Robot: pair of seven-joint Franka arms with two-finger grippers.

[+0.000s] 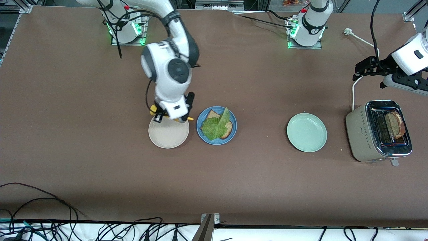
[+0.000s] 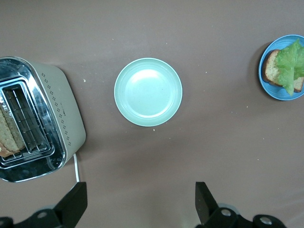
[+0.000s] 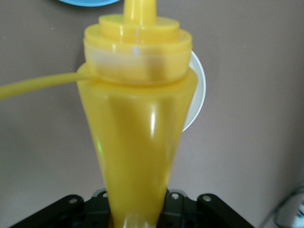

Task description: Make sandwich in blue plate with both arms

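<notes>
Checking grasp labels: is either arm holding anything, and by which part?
Right gripper, over the beige plate, holds a yellow squeeze bottle by its lower body. Left gripper, near the toaster, holds nothing, jaws open.

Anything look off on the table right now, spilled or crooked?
Nothing spilled. On the blue plate, the lettuce leaf lies crooked on the bread slice, one end sticking up past the rim. The right gripper holds a yellow squeeze bottle over the beige plate. The left gripper waits open above the toaster.

High front camera, two wrist views
</notes>
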